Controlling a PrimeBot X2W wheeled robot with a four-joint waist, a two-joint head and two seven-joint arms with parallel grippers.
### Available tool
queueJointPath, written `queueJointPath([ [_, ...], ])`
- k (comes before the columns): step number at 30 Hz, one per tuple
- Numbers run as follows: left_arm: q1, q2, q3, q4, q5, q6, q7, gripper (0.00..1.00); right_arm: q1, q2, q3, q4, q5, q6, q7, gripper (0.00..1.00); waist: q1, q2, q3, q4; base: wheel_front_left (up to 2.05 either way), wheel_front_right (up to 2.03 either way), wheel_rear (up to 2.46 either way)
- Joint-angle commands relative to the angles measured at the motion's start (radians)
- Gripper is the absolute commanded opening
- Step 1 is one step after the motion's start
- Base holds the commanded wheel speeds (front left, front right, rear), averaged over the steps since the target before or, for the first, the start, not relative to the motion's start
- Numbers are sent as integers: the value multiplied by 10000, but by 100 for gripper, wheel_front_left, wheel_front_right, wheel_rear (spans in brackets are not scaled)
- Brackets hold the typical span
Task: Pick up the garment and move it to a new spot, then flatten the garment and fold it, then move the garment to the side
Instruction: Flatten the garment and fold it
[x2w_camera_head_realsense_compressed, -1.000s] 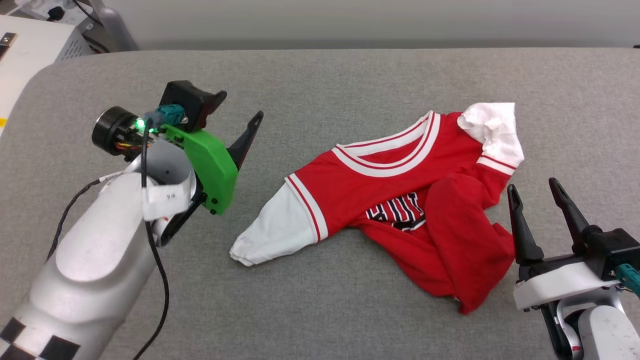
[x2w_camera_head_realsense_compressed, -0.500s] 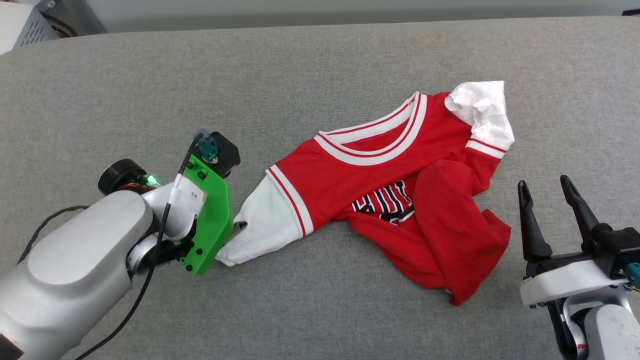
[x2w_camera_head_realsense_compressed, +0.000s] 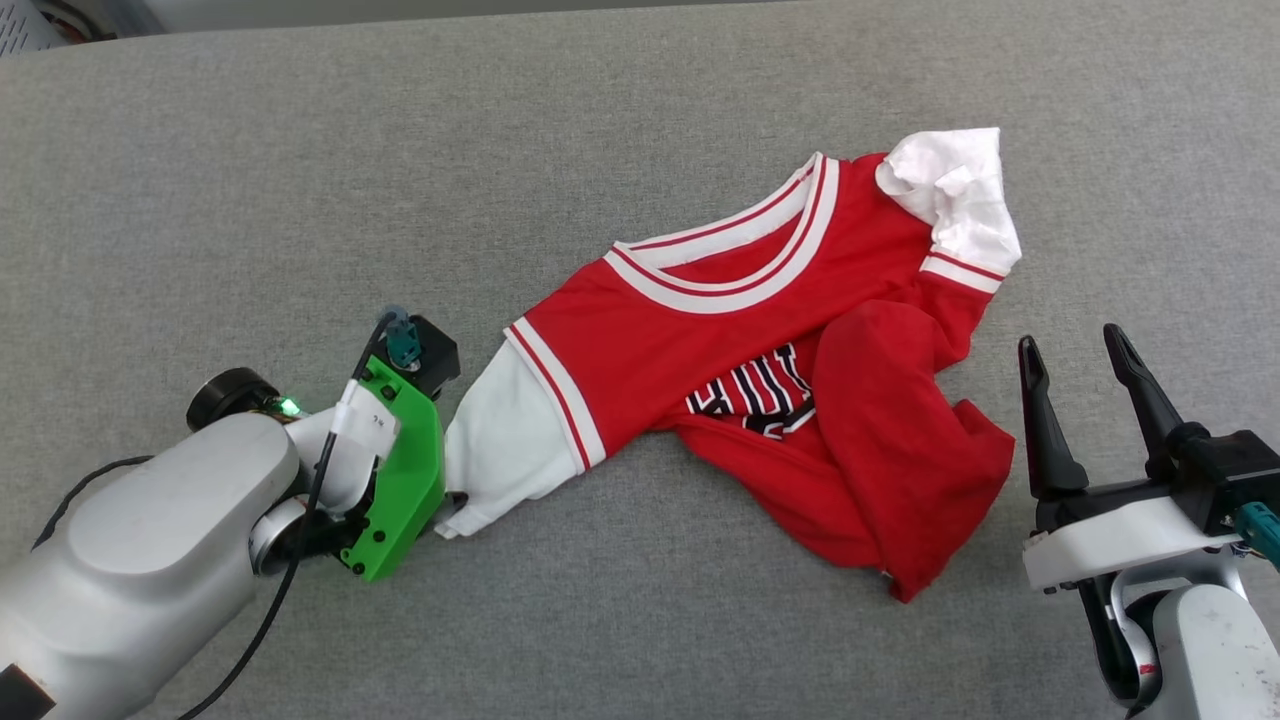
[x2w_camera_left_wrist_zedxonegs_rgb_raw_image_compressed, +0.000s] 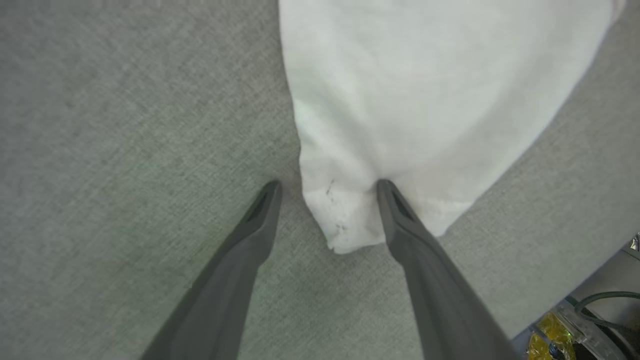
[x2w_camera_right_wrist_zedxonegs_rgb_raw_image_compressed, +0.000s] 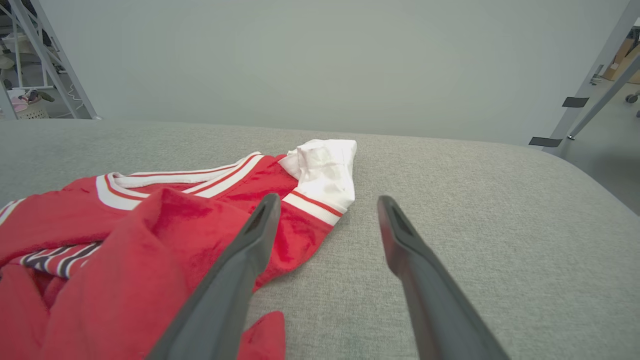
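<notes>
The garment (x2w_camera_head_realsense_compressed: 740, 330), a red jersey with white sleeves, lies crumpled on the grey fabric table (x2w_camera_head_realsense_compressed: 300, 150), its lower part folded over the black lettering. My left gripper (x2w_camera_head_realsense_compressed: 452, 497), on a green mount, points down at the tip of the near white sleeve (x2w_camera_head_realsense_compressed: 500, 450). In the left wrist view this gripper (x2w_camera_left_wrist_zedxonegs_rgb_raw_image_compressed: 327, 185) is open, its fingers astride the sleeve's cuff corner (x2w_camera_left_wrist_zedxonegs_rgb_raw_image_compressed: 425, 90), one fingertip (x2w_camera_left_wrist_zedxonegs_rgb_raw_image_compressed: 387, 192) lying on the cloth. My right gripper (x2w_camera_head_realsense_compressed: 1070, 340) stands open just right of the red hem, touching nothing. It also appears in the right wrist view (x2w_camera_right_wrist_zedxonegs_rgb_raw_image_compressed: 328, 199), beside the far white sleeve (x2w_camera_right_wrist_zedxonegs_rgb_raw_image_compressed: 325, 170).
The table's far edge runs along the top of the head view, with a pale device (x2w_camera_head_realsense_compressed: 25, 25) past its left corner. In the right wrist view a plain wall stands behind the table, with metal frame legs (x2w_camera_right_wrist_zedxonegs_rgb_raw_image_compressed: 595, 65) to the right and a rack (x2w_camera_right_wrist_zedxonegs_rgb_raw_image_compressed: 30, 65) to the left.
My left gripper has come down from a raised pose beside the garment to the tip of the white sleeve. The head camera has tilted down. The right gripper has shifted only slightly.
</notes>
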Motion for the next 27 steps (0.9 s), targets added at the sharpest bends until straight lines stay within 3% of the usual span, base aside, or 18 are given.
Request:
queueJointPath([
  [1,279,-285,-448,384,-58,58,-106,0,-119,-32,-15,39,-31,-6,-45,100,0,-1,4,-37,0,0,0],
  [7,-541,-46,-318,-126,20,58,-1920,0,243,-53,-333,42,-30,-6,-45,100,0,-1,-474,192,0,0,0],
  [16,-1663,408,337,-579,311,136,-2778,0,220,-40,-236,-149,-33,-6,-45,100,0,-1,-341,59,0,0,0],
  [27,-2688,-281,659,1544,949,176,-3801,0,-254,121,-334,-468,-58,-6,-45,100,0,-1,706,-780,0,0,0],
])
